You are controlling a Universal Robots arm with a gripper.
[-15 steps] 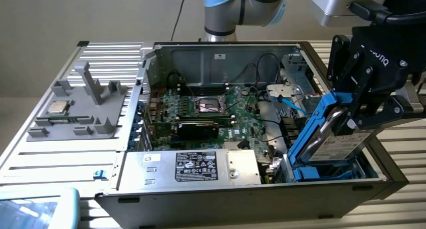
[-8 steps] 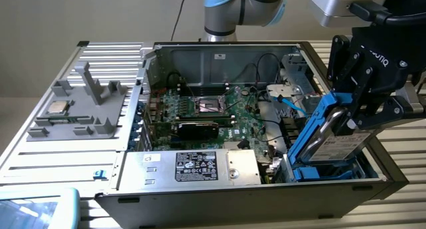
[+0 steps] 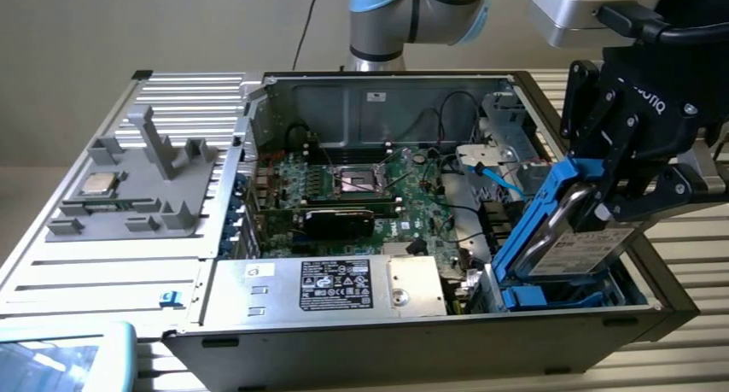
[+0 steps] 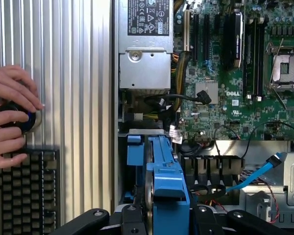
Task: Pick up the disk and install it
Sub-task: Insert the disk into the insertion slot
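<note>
One tool (image 3: 602, 206) gripping disk (image 3: 566, 254), tilted, lower end in PC case (image 3: 399, 351)

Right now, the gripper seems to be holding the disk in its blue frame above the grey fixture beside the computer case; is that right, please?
Not quite. The gripper is holding the disk in its blue frame, but at the blue drive bay inside the computer case, not above the grey fixture, as the exterior view shows at its right.
</note>
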